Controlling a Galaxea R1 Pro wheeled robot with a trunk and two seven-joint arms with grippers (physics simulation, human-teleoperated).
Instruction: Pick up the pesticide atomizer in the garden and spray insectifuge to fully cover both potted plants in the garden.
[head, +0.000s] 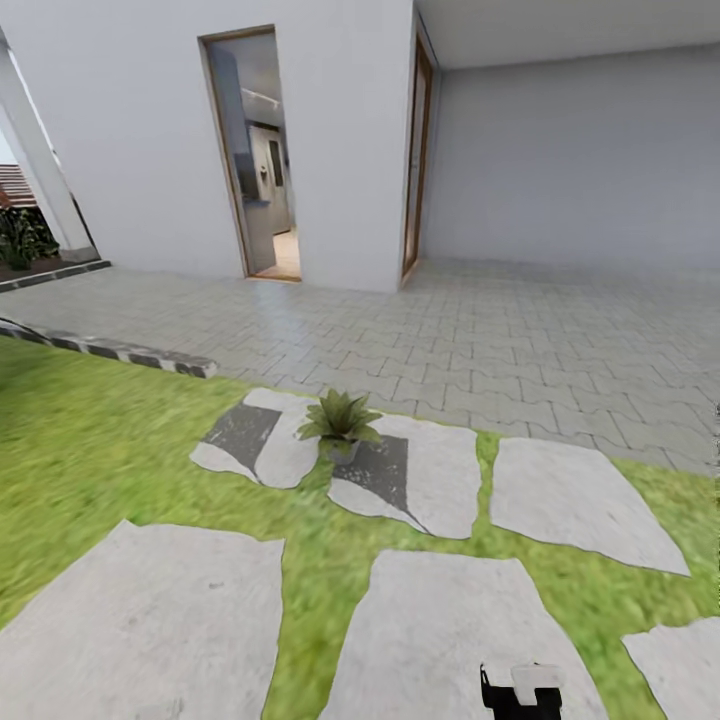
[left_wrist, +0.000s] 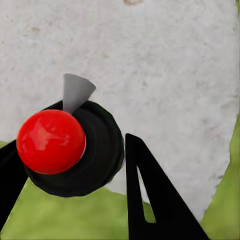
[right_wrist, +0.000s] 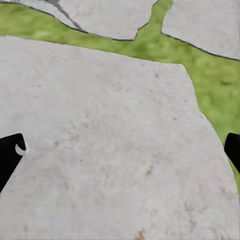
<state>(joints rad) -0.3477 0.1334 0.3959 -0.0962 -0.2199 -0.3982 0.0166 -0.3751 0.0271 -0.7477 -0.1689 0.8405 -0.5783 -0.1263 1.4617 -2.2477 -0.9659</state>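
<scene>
green lawn (head: 90, 450), one potted plant (head: 339, 420), six stepping stones (head: 440, 630)

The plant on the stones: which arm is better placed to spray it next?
The left. Its pincer already grips the sprayer, red cap and grey nozzle showing. The right pincer is open and empty over a stone. The plant sits ahead.

White walls (head: 340, 130) behind grey paving (head: 480, 330). Open doorway (head: 255, 155) with wood frame, left of centre; kitchen-like interior beyond. Covered recess (head: 570, 150) at right. Lawn (head: 90, 450) in front, set with pale stepping stones (head: 575, 490). Even, shadowless daylight.
</scene>
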